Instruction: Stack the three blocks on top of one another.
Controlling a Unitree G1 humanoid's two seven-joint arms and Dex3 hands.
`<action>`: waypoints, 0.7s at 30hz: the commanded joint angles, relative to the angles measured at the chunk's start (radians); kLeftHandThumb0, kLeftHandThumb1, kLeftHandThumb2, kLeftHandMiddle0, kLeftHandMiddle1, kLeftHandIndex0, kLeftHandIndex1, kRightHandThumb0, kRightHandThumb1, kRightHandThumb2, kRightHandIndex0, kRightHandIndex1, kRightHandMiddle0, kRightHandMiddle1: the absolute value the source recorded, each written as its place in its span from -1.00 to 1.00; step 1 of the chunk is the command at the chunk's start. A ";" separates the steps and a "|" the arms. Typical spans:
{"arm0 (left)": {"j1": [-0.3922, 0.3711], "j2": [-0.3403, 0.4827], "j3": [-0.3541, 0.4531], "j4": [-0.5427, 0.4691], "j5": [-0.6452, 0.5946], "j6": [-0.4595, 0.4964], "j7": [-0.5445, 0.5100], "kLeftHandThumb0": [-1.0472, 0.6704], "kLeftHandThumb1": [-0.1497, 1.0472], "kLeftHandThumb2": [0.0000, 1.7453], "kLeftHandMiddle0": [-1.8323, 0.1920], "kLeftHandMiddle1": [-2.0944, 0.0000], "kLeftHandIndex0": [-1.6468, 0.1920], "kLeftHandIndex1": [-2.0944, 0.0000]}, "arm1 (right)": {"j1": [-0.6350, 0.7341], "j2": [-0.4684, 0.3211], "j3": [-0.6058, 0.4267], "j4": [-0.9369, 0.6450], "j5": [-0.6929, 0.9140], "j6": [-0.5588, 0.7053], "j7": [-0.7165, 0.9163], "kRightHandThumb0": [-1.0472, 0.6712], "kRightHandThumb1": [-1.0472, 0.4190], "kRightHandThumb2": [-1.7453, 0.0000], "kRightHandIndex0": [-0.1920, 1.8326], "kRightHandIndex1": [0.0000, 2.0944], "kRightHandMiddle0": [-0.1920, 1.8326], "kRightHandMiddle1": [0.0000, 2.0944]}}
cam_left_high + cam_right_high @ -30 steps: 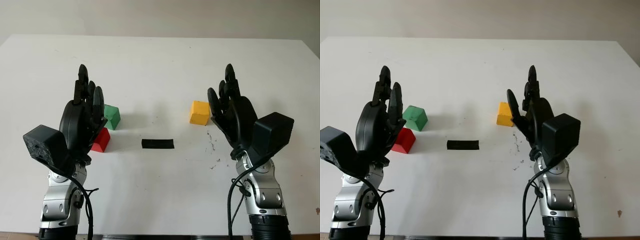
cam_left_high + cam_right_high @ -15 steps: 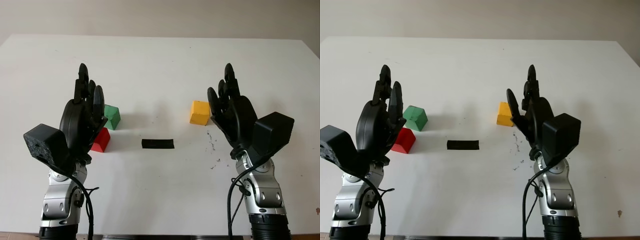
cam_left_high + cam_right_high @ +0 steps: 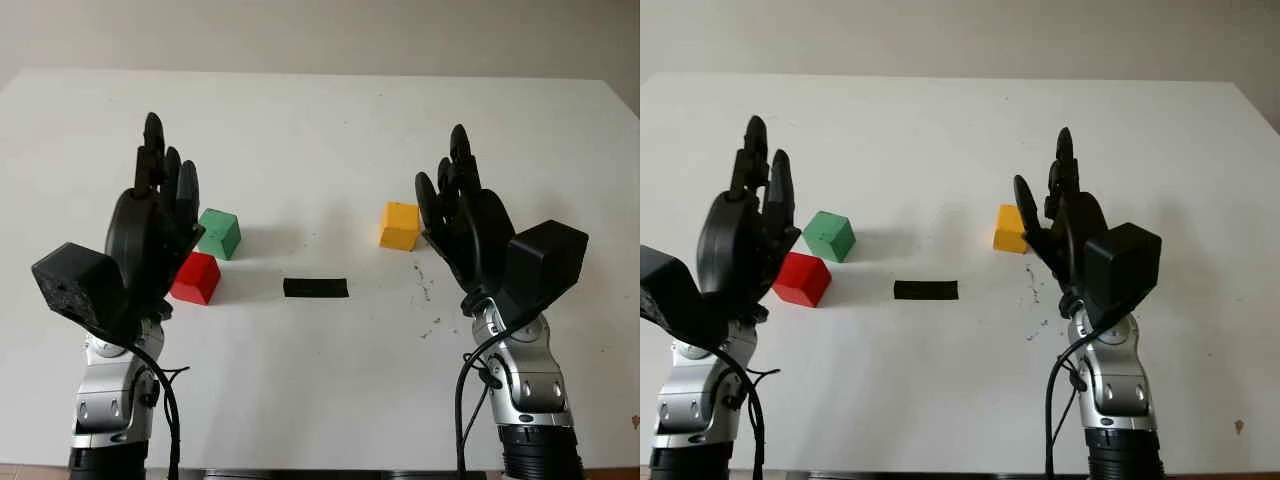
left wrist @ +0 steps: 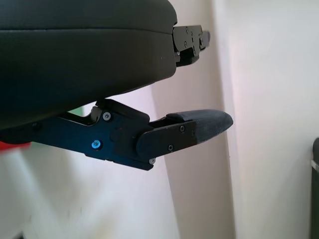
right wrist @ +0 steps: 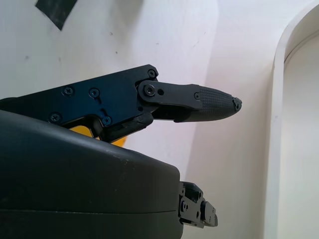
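Nothing is stacked yet: all three blocks sit singly on the white table (image 3: pixel 320 130). The step in hand, in my judgement, is the first pick.

Block positions, read from the head camera with the black tape strip (image 3: pixel 316 288) as dial centre:
- Small red cube-shaped block (image 3: pixel 196 278) at about 9 o'clock, near the strip.
- Small green cube-shaped block (image 3: pixel 219 233), just beside the red one and at its 1 o'clock; whether they touch cannot be confirmed.
- Small yellow cube-shaped block (image 3: pixel 399 225) at about 2 o'clock, well apart from the other two.

Recommendation: the closely set red and green pair favours building there. The approach should come from above, fingers closing on two opposite faces, because a sideways reach risks nudging the neighbour. Square alignment before letting go matters for the third tier.

Hand pose:
- Left hand (image 3: pixel 152 225): raised, fingers pointing to 12 o'clock, empty and uncurled, positioned at 9 o'clock of the red and green blocks.
- Right hand (image 3: pixel 462 215): likewise raised, empty and uncurled, immediately at 3 o'clock of the yellow block, not gripping it.
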 commanded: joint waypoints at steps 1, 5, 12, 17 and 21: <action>-0.024 0.081 0.022 -0.022 0.045 -0.027 -0.020 -0.47 1.00 -0.57 0.58 0.82 0.61 0.81 | -0.038 -0.029 -0.016 0.005 0.011 -0.005 0.016 -0.59 -1.00 0.48 -1.00 -1.00 -1.00 -0.99; -0.037 0.260 0.035 -0.037 0.144 -0.007 -0.103 -0.54 1.00 -0.74 0.50 0.83 0.48 0.74 | -0.086 -0.058 -0.044 0.014 0.040 0.021 0.039 -0.58 -1.00 0.48 -1.00 -1.00 -0.99 -0.98; -0.032 0.554 0.047 -0.137 0.230 0.126 -0.347 -0.54 0.80 -0.95 0.52 0.95 0.25 0.79 | -0.201 -0.119 -0.100 0.078 0.100 0.044 0.080 -0.56 -1.00 0.51 -1.00 -1.00 -1.00 -1.00; -0.029 0.706 0.021 -0.178 0.291 0.114 -0.491 -0.56 0.70 -0.95 0.62 0.96 0.18 0.86 | -0.258 -0.167 -0.110 0.119 0.111 0.057 0.110 -0.59 -1.00 0.45 -1.00 -1.00 -1.00 -1.00; -0.028 0.790 -0.007 -0.190 0.347 0.090 -0.574 -0.60 0.66 -0.95 0.62 0.95 0.13 0.87 | -0.291 -0.179 -0.114 0.158 0.116 0.064 0.112 -0.62 -1.00 0.46 -1.00 -1.00 -1.00 -1.00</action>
